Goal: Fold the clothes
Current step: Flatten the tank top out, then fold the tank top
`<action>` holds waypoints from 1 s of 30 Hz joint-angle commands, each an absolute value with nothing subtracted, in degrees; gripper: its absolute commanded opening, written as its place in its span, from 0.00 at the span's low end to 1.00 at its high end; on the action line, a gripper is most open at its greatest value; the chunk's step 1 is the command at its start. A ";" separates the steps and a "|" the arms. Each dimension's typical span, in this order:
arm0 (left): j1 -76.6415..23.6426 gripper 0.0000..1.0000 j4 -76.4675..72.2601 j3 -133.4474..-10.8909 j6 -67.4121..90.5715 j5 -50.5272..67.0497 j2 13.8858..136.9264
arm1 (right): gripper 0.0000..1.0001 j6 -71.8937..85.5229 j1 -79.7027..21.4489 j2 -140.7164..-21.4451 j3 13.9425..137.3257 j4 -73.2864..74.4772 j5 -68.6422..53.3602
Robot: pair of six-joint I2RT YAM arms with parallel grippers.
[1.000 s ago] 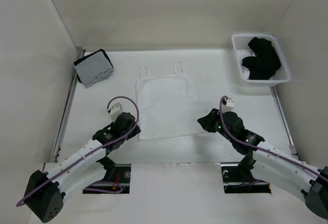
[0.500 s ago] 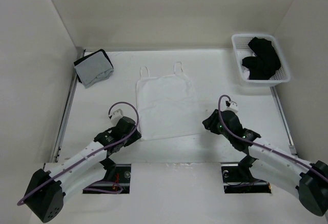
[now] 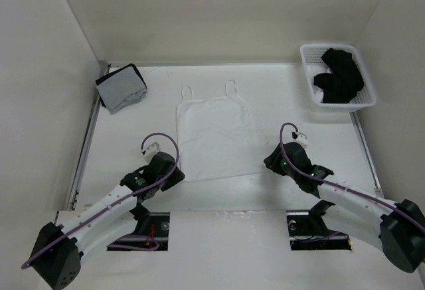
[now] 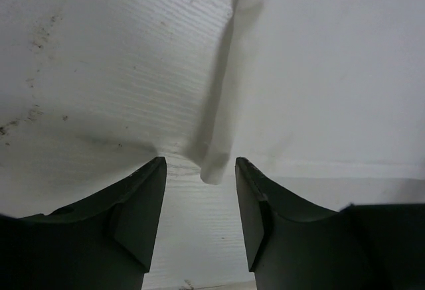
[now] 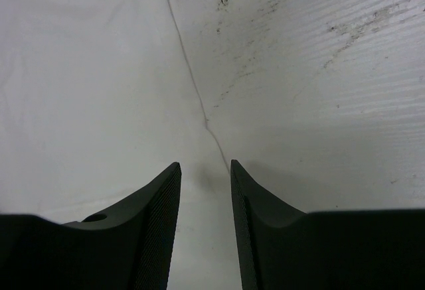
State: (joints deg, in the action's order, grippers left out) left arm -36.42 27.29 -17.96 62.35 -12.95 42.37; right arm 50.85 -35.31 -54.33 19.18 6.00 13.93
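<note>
Thin white fabric top with narrow shoulder straps (image 3: 214, 137) lies flat at centre of white table (image 3: 133, 134), straps toward 12 o'clock. Left gripper (image 4: 199, 162) sits at its 7 o'clock corner, jaws apart, with the fabric corner loose between the tips and not pinched. Right gripper (image 5: 205, 165) sits at the 5 o'clock corner, jaws apart, hem edge running toward the gap, nothing held. Grey-and-black folded bundle (image 3: 121, 88) at 10 o'clock. White plastic basket (image 3: 307, 58) holding black garments (image 3: 340, 77) at 2 o'clock.

Readable text: I saw none in any view.
Clothes (image 3: 214, 137): plain white, I read no print.
Tabletop (image 5: 319, 91): dark specks only, no writing I could read.
</note>
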 commanded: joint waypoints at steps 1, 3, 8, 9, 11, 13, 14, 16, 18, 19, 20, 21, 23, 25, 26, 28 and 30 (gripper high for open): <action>-36.78 0.43 24.35 -17.58 62.23 -11.87 43.59 | 0.39 52.20 -35.20 -54.40 19.34 5.89 14.59; -36.34 0.39 23.47 -17.23 62.14 -11.78 43.33 | 0.39 52.73 -35.20 -54.40 19.42 6.76 14.76; -35.73 0.24 22.94 -17.23 61.61 -11.51 43.77 | 0.40 52.65 -35.55 -57.12 20.56 7.03 14.33; -35.73 0.22 22.77 -17.14 61.61 -11.51 43.77 | 0.40 52.56 -35.81 -57.65 20.91 7.29 14.24; -35.73 0.16 21.98 -16.96 61.61 -11.25 43.51 | 0.40 52.65 -36.34 -57.92 21.09 7.21 14.24; -35.46 0.10 22.15 -16.61 61.61 -11.07 43.24 | 0.40 52.91 -36.34 -57.48 20.83 7.29 14.15; -35.11 0.08 22.67 -16.52 61.61 -11.07 42.63 | 0.41 52.91 -36.34 -57.22 20.66 7.38 14.06; -34.06 0.06 23.90 -16.09 61.18 -10.99 40.44 | 0.42 53.08 -36.43 -56.78 20.39 7.38 13.71; -32.66 0.04 25.57 -16.08 60.30 -10.81 38.07 | 0.44 53.44 -36.43 -56.60 20.30 7.38 13.36; -32.21 0.04 26.45 -16.26 59.86 -10.72 37.10 | 0.45 53.52 -36.52 -56.60 20.22 7.47 13.36; -31.60 0.03 27.59 -16.52 59.59 -10.90 36.31 | 0.45 53.61 -36.60 -56.51 20.21 7.64 13.27; -31.07 0.03 28.55 -16.87 59.42 -11.16 35.52 | 0.46 53.79 -36.69 -56.51 20.21 7.82 13.27; -30.37 0.03 30.31 -17.23 59.24 -11.25 34.20 | 0.46 53.88 -37.13 -56.77 20.39 8.09 13.27; -29.93 0.02 31.72 -17.58 59.15 -11.42 33.31 | 0.45 53.88 -37.66 -57.65 20.65 8.09 12.66; -29.84 0.02 31.99 -17.58 59.06 -11.51 32.96 | 0.44 53.96 -37.83 -58.09 20.65 7.74 12.40; -29.75 0.02 32.08 -17.58 58.98 -11.43 32.70 | 0.39 54.14 -38.53 -58.88 20.92 7.56 11.61; -29.66 0.03 31.82 -17.49 58.89 -11.16 32.78 | 0.39 54.40 -39.15 -59.06 20.92 7.38 11.34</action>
